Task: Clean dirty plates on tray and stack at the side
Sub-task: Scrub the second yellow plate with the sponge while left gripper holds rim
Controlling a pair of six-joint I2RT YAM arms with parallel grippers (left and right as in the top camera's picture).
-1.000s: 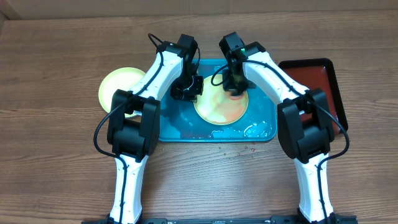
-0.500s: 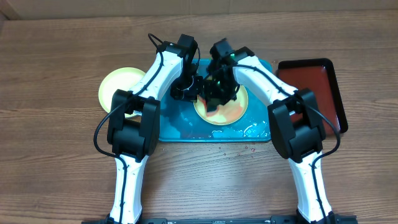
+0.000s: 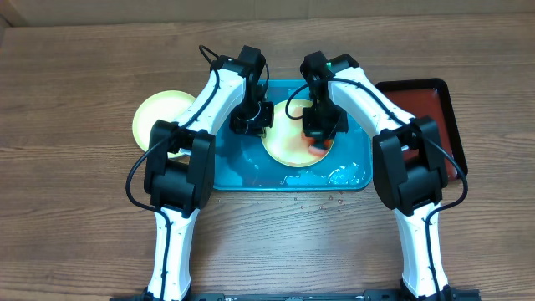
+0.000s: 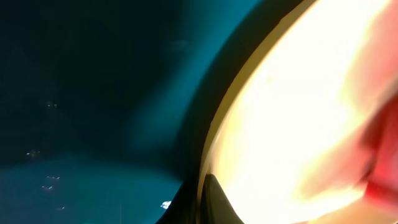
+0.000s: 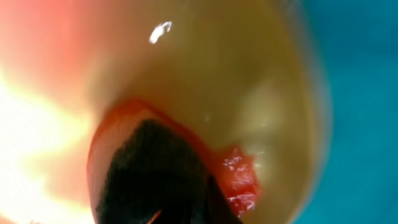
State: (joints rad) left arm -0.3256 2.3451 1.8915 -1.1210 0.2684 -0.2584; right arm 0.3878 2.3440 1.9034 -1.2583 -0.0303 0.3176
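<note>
Brown wood-grain table (image 3: 75, 217), pale strip along far edge; dark-red tray (image 3: 430, 100) at right. Vs 0.5 s ago: right gripper (image 3: 322, 127) has shifted from left half of plate (image 3: 288, 149) to its right side. Left gripper (image 3: 251, 121) unchanged at plate's left rim. Plate sits mid teal tray (image 3: 230, 171), pale yellow w/ orange-red wash, red sponge in right gripper nr rim. 2nd plate (image 3: 157, 113) on table, left of tray. Water drops (image 3: 347, 174) on tray's near-right corner. Both grippers are closed.

Teal tray (image 3: 242, 171); its plate (image 3: 288, 146) yellow with an orange-red smear; side plate (image 3: 155, 113) pale yellow; small tray (image 3: 430, 109) dark red, black-rimmed; table (image 3: 84, 226) brown wood-grain.
</note>
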